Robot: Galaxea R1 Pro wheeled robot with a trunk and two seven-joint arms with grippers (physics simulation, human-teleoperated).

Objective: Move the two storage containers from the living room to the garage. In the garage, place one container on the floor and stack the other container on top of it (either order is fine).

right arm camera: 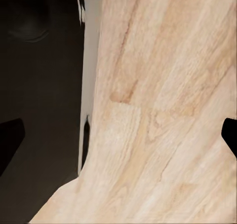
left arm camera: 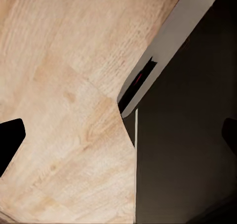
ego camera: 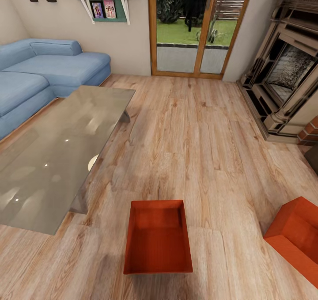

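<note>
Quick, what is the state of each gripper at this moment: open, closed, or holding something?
Left gripper: open, fingertips wide apart, holding nothing, above the light wood plank floor.
Right gripper: open, holding nothing.

Plank floor (ego camera: 212,132) bears 2 containers (ego camera: 157,236).

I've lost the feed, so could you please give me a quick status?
Both grippers open, holding nothing. Two orange-red open boxes on the light wood plank floor. Glass coffee table beside the nearer box.
</note>
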